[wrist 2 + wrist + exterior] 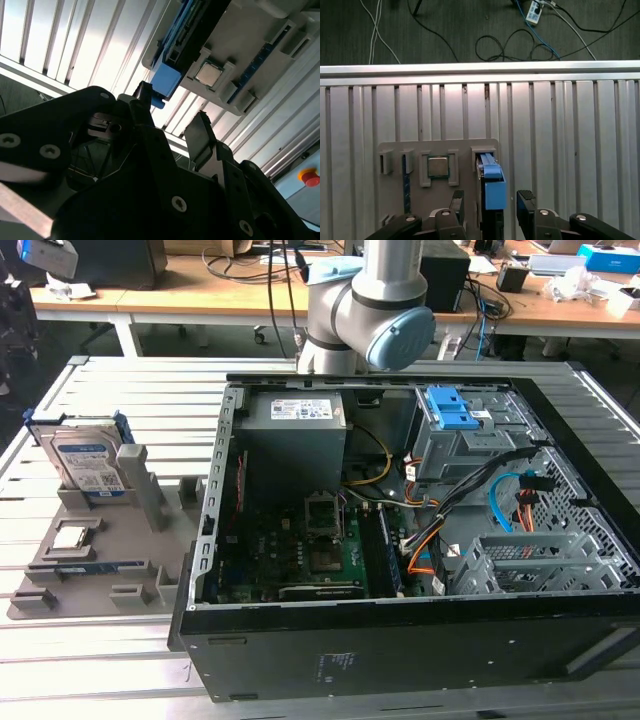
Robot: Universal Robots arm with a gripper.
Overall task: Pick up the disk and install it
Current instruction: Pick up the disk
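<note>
Standing on edge in its grey holder (140, 570), your disk (88, 462) sits on the slatted surface (130, 390), at the exterior view's left of the open computer case (400, 660). Your claw (491, 198) hangs over it, fingers (525, 200) apart, one on either side of the blue carrier.

Lower edge of disk (88, 455) behind holder (130, 550)

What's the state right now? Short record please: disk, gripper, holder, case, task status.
disk: upright in a slot of the grey holder, outside the case, on the exterior view's left
gripper: open, holding nothing
fingers: seen from above in the first wrist view, one on each side of the disk's blue edge
chip: flat in the holder, beside the disk
case: open, on the slatted table
status: disk not yet picked up
</note>
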